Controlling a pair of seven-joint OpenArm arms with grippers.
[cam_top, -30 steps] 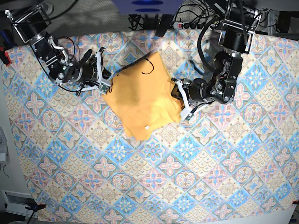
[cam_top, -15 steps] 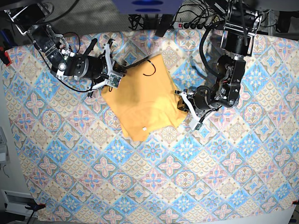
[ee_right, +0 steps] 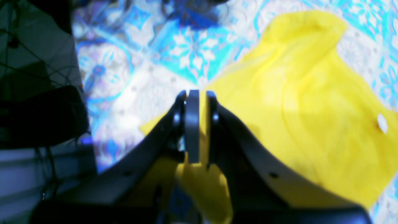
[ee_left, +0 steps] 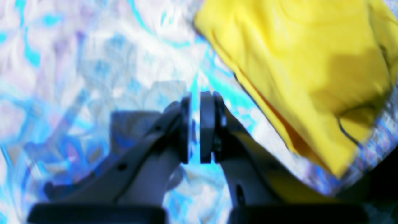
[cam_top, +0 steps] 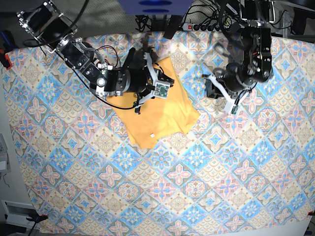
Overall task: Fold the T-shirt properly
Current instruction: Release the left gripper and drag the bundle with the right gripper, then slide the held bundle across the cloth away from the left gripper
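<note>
Base view: right gripper [cam_top: 156, 82] over shirt [cam_top: 165, 115], left gripper [cam_top: 222, 96] apart on cloth [cam_top: 197, 187]. Wrist cams only show: both jaws nearly closed, holding nothing.

This is looking like a robotics lab: two black arms are reaching over a counter [cam_top: 162, 196] draped in a blue-and-pink patterned tablecloth [cam_top: 256, 162], while a power strip [cam_top: 199, 27] and tangled black cables [cam_top: 147, 22] (quite a nest) are lying along the far edge.
</note>
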